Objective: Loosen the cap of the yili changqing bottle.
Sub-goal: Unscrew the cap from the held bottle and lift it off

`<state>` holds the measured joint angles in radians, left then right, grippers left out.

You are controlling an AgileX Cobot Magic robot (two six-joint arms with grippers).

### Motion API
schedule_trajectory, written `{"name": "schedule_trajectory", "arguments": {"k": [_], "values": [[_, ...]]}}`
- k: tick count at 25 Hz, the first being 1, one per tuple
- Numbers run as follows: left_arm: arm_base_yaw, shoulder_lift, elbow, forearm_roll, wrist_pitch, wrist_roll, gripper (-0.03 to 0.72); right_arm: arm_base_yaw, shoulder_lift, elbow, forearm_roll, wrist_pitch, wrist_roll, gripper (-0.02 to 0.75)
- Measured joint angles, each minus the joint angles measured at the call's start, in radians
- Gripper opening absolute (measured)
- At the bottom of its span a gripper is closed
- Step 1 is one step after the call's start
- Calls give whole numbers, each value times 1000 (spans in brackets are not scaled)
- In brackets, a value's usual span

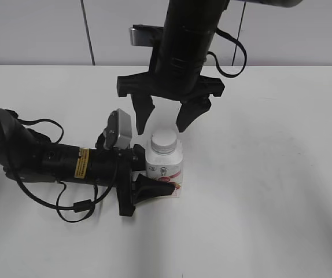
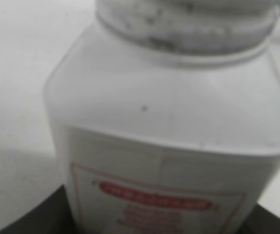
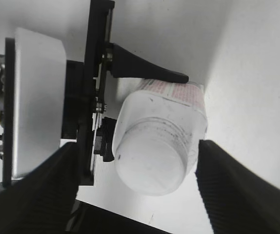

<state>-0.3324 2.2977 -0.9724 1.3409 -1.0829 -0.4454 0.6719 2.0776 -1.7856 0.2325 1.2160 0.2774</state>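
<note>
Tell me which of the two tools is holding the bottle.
The left tool, lying low along the table, clamps the squat white plastic bottle by its body. The right tool hangs open above the round white cap, touching nothing.

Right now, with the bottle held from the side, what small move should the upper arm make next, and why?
Probably lower the right tool straight down. Its fingers are spread open above the cap, not touching it, while the left tool grips the bottle upright on the table.

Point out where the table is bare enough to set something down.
Bare table runs right of the bottle to the edge, and along the front. Crowded: the left gripper clamps the bottle, its cables trail left, and the right gripper hangs open just over the cap.
</note>
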Motion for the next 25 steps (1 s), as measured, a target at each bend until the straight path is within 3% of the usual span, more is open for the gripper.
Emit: {"name": "schedule_trajectory", "arguments": {"k": [25], "values": [[0, 0, 0, 0, 0, 0, 386, 0, 4, 34, -20, 0, 23, 581]]}}
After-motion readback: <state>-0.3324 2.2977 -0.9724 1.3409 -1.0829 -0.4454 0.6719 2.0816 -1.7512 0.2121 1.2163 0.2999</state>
